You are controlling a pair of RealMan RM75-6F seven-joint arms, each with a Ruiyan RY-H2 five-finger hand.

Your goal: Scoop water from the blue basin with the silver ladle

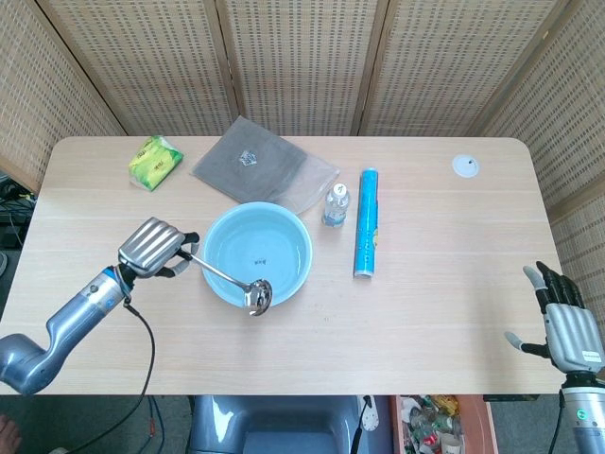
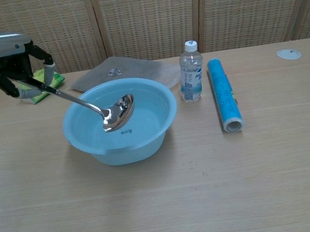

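The blue basin (image 1: pixel 216 248) (image 2: pixel 159 101) holds clear water and stands left of the table's middle. My left hand (image 1: pixel 154 247) (image 2: pixel 7 60) grips the handle end of the silver ladle (image 1: pixel 231 279) (image 2: pixel 86 106), raised above the table at the basin's left side. The handle slopes down to the right, and the ladle's bowl (image 1: pixel 258 295) (image 2: pixel 118 112) hangs in the air over the basin. My right hand (image 1: pixel 563 320) rests open at the table's front right corner, seen only in the head view.
A water bottle (image 1: pixel 336 205) (image 2: pixel 191 71) and a blue roll (image 1: pixel 367 221) (image 2: pixel 223 93) lie right of the basin. A grey cloth (image 1: pixel 264 166) (image 2: pixel 120 72) and a green packet (image 1: pixel 155 162) (image 2: pixel 39 89) sit behind it. A white disc (image 1: pixel 464 166) (image 2: pixel 289 53) lies far right.
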